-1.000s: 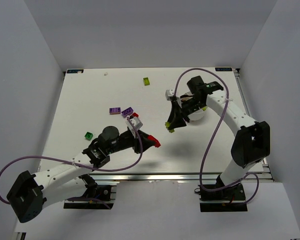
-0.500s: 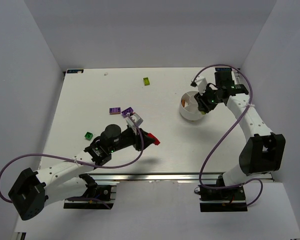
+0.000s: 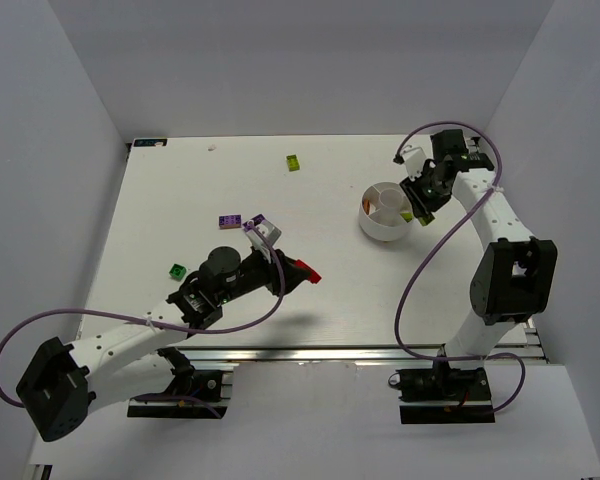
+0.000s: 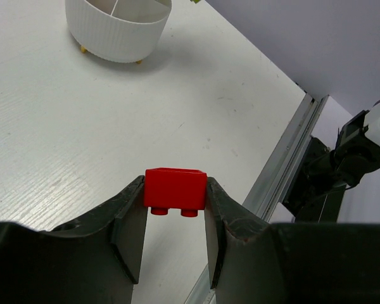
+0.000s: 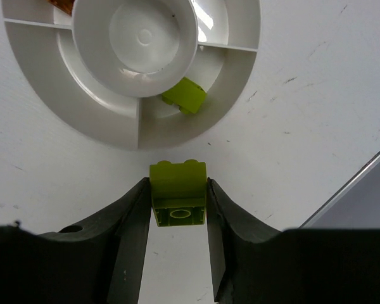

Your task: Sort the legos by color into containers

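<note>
Right gripper (image 5: 177, 212) grips yellow-green lego (image 5: 177, 180) just off the bowl (image 5: 196, 130), next shift over matching wedge (image 5: 157, 121) and release; left gripper (image 4: 175, 212) holds red lego (image 4: 175, 187).

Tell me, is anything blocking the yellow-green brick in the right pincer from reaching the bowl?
Nothing visible does. The right pincer holds the yellow-green brick just outside the white bowl, at its rim. The nearest wedge, already holding a lime brick, lies open right past that rim.
</note>
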Motion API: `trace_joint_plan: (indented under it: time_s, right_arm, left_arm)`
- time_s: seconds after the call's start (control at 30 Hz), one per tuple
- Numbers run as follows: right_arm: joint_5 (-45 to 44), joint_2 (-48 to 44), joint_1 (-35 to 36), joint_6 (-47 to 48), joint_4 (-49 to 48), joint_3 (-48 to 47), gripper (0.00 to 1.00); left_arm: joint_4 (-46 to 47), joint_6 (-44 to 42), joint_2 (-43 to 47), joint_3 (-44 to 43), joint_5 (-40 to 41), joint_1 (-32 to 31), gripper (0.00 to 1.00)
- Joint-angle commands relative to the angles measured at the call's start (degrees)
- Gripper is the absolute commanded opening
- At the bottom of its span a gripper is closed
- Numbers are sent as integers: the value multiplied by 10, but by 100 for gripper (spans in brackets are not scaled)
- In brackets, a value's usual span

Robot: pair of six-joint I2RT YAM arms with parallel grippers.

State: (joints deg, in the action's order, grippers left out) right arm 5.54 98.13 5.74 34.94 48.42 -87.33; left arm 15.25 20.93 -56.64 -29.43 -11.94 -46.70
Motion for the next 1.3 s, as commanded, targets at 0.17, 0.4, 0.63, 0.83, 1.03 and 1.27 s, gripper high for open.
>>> trace_joint_plan:
  time_s: [0.17,0.4,0.63,0.83,1.03,1.27]
  right_arm:
    - [13,10,-12,-6,22,-28,0]
    - [27,14,-13,-8,22,-35,0]
    - [41,14,-13,-8,22,-31,0]
    - [47,14,-13,-7,21,-31,0]
    - [91,10,-22,-6,19,-36,0]
    - [343,-10,-119,18,-72,-2,0]
  left_arm:
    - [29,37,21,1,24,-1,0]
    - [32,45,21,1,25,-1,0]
    - [35,50,20,2,27,-2,0]
    - [37,54,19,3,29,-1,0]
    - [38,57,19,3,33,-1,0]
    - [38,68,31,9,37,-1,0]
